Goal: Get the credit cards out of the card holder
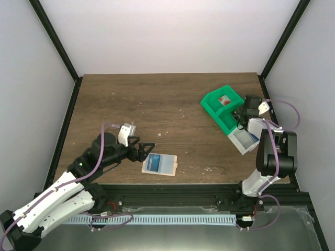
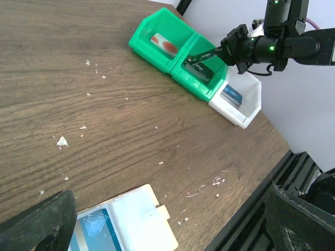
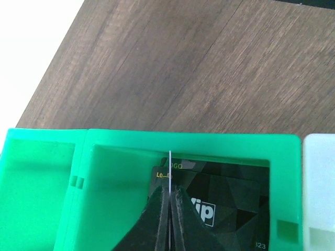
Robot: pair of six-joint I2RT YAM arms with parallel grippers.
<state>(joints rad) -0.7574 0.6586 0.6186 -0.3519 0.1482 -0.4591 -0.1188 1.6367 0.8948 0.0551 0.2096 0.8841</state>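
The tan card holder [image 1: 166,166] lies open near the table's front edge, and a blue credit card [image 1: 155,162] sits in its left pocket. My left gripper [image 1: 148,148] hovers just left of it, open; in the left wrist view the card holder [image 2: 138,219] lies between the wide-apart fingers. My right gripper [image 1: 242,116] is shut on a dark credit card [image 2: 200,56] over the green tray's middle compartment. In the right wrist view that card shows edge-on [image 3: 170,159] between the closed fingertips [image 3: 170,191]. Other dark cards [image 3: 230,198] lie flat in the compartment below.
The green-and-white compartment tray [image 1: 215,98] stands at the right back. Its far green compartment holds a red-marked card [image 2: 162,43], and its white compartment [image 2: 251,97] holds a blue card [image 2: 231,95]. Small white crumbs dot the wood. A black rail runs along the near edge.
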